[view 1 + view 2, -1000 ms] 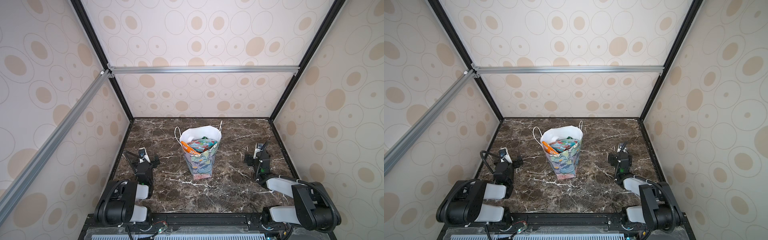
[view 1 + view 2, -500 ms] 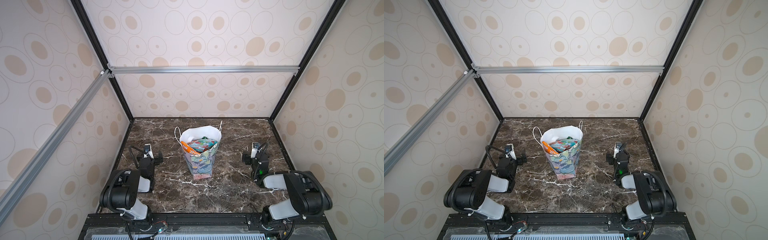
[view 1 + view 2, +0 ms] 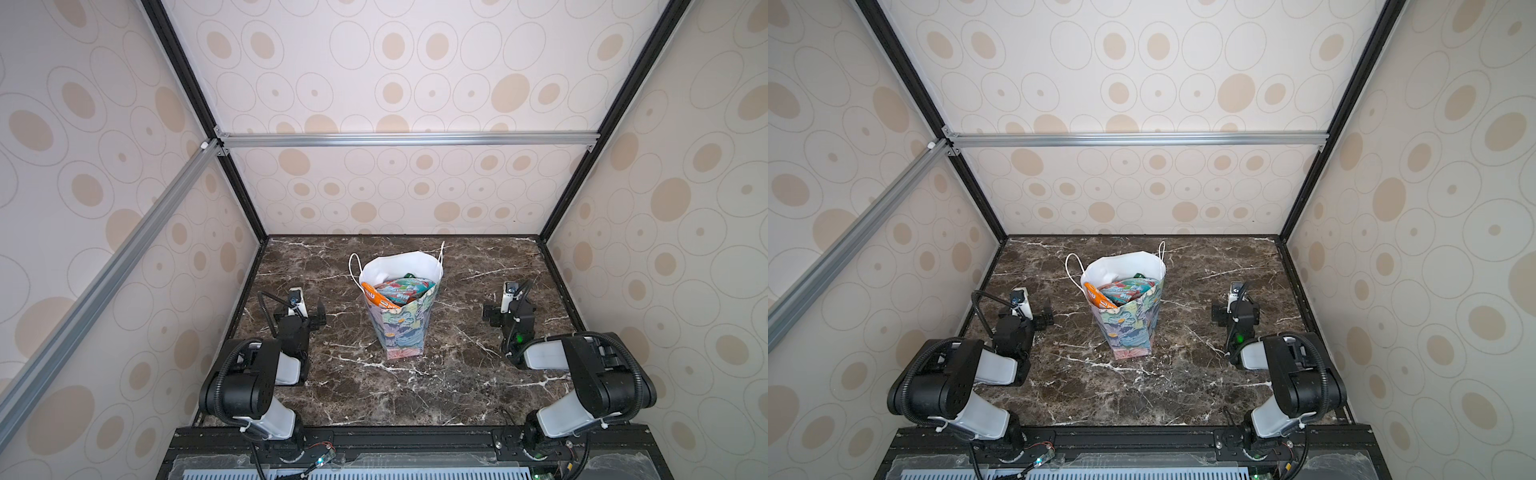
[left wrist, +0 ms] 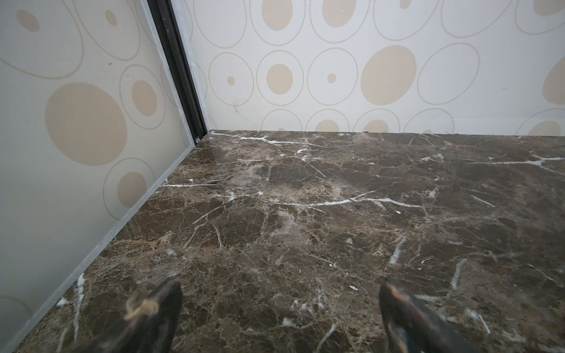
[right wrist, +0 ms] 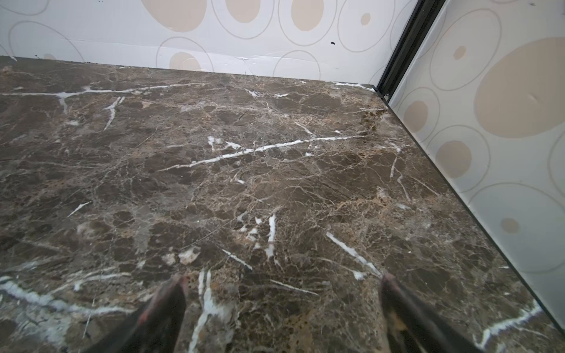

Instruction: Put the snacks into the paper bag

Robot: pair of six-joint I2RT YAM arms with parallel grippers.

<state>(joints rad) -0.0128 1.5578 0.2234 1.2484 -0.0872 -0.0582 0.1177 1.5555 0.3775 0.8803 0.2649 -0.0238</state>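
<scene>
The marble table carries one upright paper bag.

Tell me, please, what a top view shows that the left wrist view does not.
Only a top view: the paper bag standing upright mid-table with the snacks inside it, and the right gripper, apart from the bag. Only the left wrist view: a close look at the left gripper, its fingertips spread wide with nothing between them. Both show the marble table, the patterned walls and the left gripper itself.
</scene>
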